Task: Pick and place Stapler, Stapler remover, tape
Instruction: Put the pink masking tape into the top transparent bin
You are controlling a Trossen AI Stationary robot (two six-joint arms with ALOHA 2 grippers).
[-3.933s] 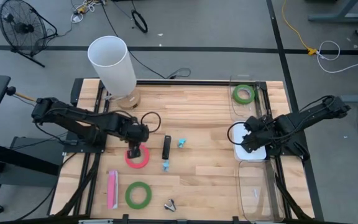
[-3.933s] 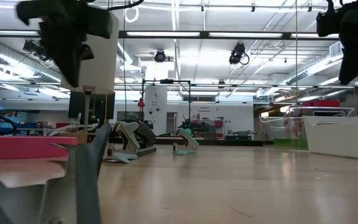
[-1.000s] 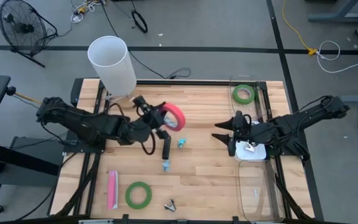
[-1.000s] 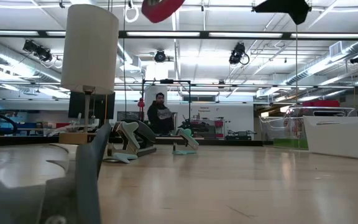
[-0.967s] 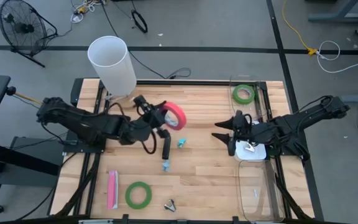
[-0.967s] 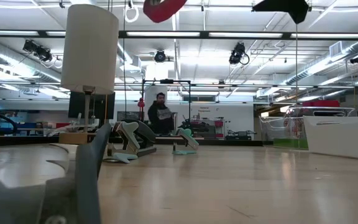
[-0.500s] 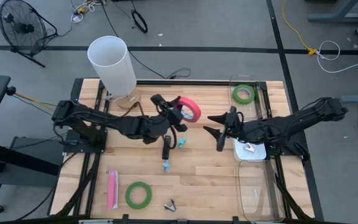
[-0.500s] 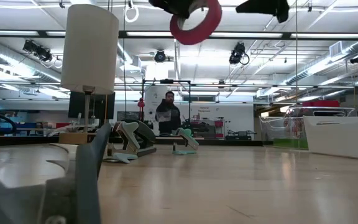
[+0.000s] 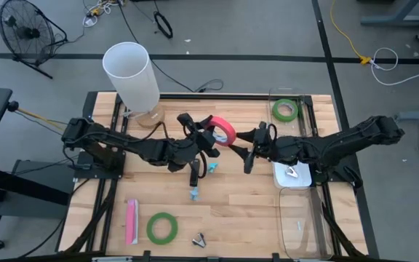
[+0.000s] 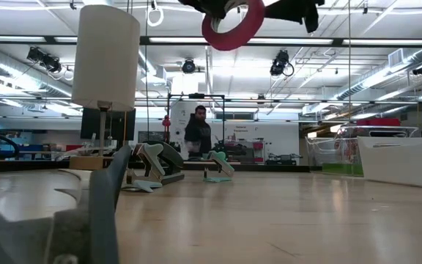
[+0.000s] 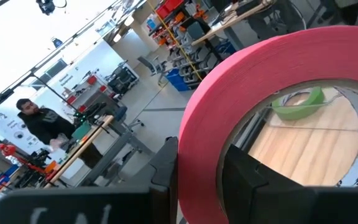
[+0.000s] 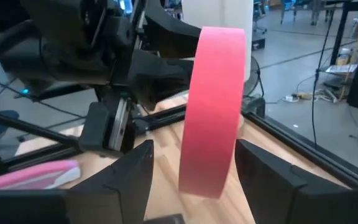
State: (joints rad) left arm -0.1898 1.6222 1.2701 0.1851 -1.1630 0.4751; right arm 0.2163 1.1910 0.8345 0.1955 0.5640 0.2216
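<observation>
Nearest the table's front edge in the high view we see a green tape roll point(image 9: 161, 228) lying flat, with a pink stapler point(image 9: 131, 221) just beside it and a small metal staple remover point(image 9: 199, 239) a little to its other side. Farther in, near the middle of the wooden table point(image 9: 238, 207), a black stapler point(image 9: 194, 174) lies beside two small blue pieces point(image 9: 212, 167). Above them we find the left claw point(image 9: 211, 140) pinching the red-pink tape roll point(image 9: 222, 129), one finger inside the ring and one outside, holding it on edge clear of the table. The right claw point(image 9: 246, 149) faces it with fingers spread, one on either side of the roll's rim, and we cannot tell whether they touch it yet. On the right side stands a clear bin point(image 9: 297, 218) with a white tray point(image 9: 294, 175) beyond it, and a second green tape roll point(image 9: 284, 110) lies at the far right corner. A white cylinder point(image 9: 131, 76) stands at the far left corner. Beyond the table, in the low view, a person point(image 10: 196, 134) stands in the room.
</observation>
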